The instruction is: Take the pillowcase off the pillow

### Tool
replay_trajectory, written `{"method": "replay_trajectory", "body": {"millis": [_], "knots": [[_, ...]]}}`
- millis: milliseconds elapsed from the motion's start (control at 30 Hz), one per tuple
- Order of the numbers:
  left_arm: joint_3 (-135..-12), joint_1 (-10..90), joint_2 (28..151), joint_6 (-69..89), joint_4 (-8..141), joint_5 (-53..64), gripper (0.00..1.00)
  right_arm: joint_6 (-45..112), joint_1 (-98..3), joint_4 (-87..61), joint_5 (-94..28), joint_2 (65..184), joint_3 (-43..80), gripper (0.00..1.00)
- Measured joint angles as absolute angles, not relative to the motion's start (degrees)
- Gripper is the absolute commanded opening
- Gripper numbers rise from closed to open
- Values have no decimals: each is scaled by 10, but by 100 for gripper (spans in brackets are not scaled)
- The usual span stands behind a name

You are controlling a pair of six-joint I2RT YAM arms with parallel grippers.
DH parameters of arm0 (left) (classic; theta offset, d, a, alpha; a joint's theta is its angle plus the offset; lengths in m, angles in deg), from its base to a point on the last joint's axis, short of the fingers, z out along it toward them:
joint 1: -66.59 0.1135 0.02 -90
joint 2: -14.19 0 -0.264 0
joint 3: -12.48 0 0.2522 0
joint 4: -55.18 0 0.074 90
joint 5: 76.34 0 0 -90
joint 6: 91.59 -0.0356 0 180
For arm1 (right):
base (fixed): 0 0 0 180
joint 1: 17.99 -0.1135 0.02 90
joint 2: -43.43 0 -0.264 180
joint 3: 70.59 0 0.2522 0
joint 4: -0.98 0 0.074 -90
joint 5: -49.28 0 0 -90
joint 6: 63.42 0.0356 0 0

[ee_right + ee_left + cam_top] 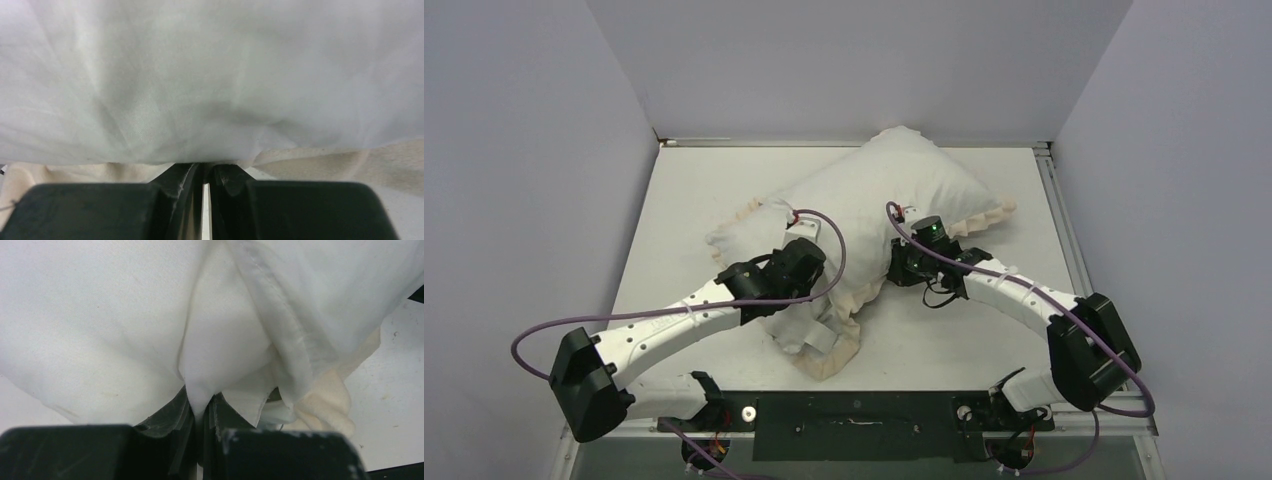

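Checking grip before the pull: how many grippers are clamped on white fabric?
2. The left gripper pinches a white fold beside the cream frill; the right gripper is shut on white cloth, with frill below it. Which layer each holds is unclear.

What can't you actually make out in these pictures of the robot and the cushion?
- Top view: the left gripper fingertips, hidden under its own black body.
- Left wrist view: whether the pinched fold of white cloth is plump white stuffed pillow or limp cream-frilled fabric pillowcase; the layers bunch together.
- Right wrist view: whether the right gripper nips anything; blurred white cloth fills the frame.
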State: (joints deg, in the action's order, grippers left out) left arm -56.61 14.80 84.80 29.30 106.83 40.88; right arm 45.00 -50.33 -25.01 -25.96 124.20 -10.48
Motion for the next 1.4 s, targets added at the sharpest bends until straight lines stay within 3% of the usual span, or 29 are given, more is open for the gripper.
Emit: {"method": "replay_trajectory", "body": {"millis": [200,433,667,867,933,1000,1100,1267,1400], "knots": [[-566,155,822,307,1082,426,0,447,-480,-274,-278,1242,-70,5],[-558,173,777,324,1094,424,0,481,-355,-293,-260,1235,-63,5],[-535,218,688,325,1094,371,0,559,-212,-291,-182,1207,-69,5],[-496,226,610,303,1077,279,0,579,-191,-300,-159,1204,-70,5],[-480,230,600,296,1063,245,0,577,-191,-303,-159,1204,-69,10],[-462,233,596,291,1040,195,0,569,-191,-315,-165,1204,-66,23],[-454,237,600,285,1023,151,28,546,-193,-347,-194,1204,-43,42],[-477,238,631,262,1039,132,61,499,-224,-393,-258,1176,13,64],[-534,252,642,241,1064,153,75,462,-289,-424,-301,1153,78,76]]}}
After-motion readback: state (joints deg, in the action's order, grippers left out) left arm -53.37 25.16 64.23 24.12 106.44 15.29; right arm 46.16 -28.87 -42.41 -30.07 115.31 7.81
